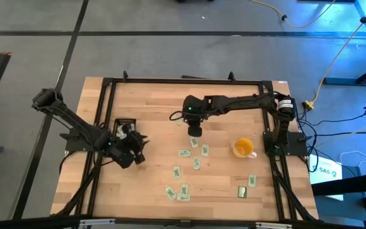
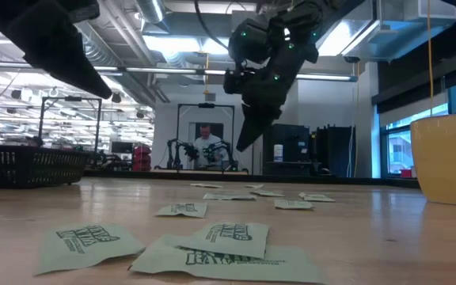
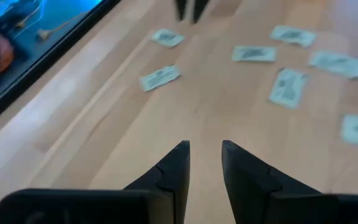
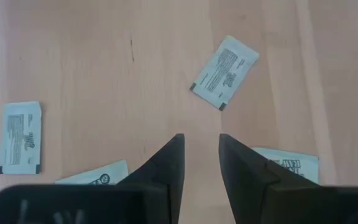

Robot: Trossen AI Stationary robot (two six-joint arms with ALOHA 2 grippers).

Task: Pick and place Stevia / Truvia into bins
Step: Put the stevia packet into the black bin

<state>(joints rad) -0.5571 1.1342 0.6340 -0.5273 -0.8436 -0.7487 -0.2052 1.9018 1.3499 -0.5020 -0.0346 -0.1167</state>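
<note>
Sachets: Stevia / Truvia sachets (image 1: 184,191) lie scattered flat on the wooden table (image 1: 151,102).
Left gripper: left gripper (image 3: 204,155) released, empty, beside the black bin (image 1: 123,124).
Right gripper: right gripper (image 4: 199,149) parted, empty, above sachets mid-table.
Cup: yellow cup (image 1: 243,147) near the right arm's base.

Workshop hall around a butcher-block desk.

Grey floor (image 1: 170,54) crossed by dark seams, a yellow cable (image 1: 335,54) trailing past the desk's far right corner. Beyond the far edge, ceiling strip lights (image 2: 188,43) and ducts (image 2: 105,55), a person (image 2: 206,146) at a distant black frame, a window (image 2: 398,146) on the right, dark cabinets (image 2: 291,150).
</note>
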